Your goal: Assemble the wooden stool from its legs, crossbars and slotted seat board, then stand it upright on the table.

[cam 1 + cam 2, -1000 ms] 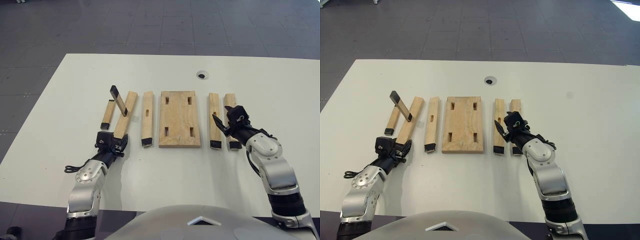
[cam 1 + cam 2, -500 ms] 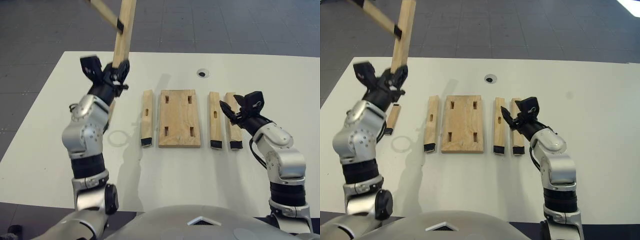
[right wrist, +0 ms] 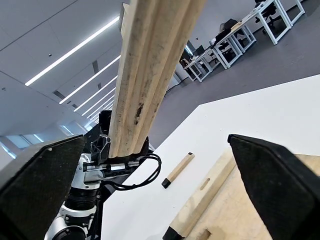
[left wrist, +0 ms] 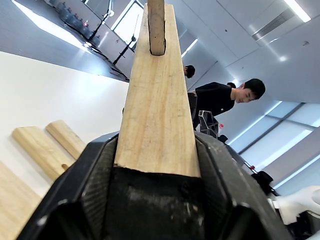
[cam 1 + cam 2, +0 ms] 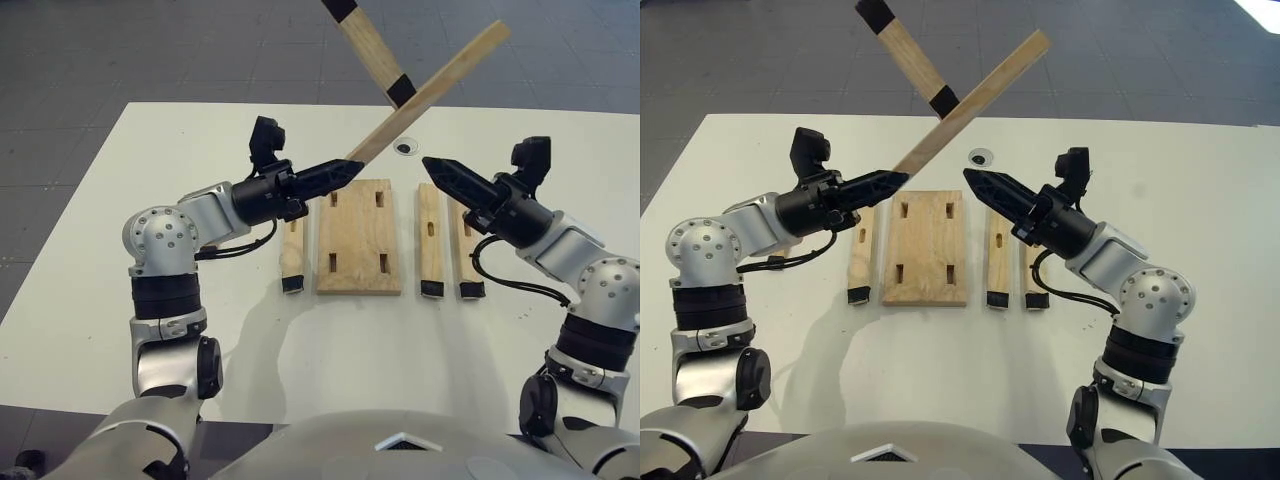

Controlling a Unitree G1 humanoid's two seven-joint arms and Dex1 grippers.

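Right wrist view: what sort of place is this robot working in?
Probably an open-plan office or lab: rows of desks, long ceiling strip lights, and a grey tiled floor beyond the white table.

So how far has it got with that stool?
Early days. One crossbar is already slotted through a leg. The left gripper holds that pair in the air, with the open right gripper close by. Three legs, a second crossbar and the seat board lie loose on the table.

No text, label, number or sign can be read anywhere.
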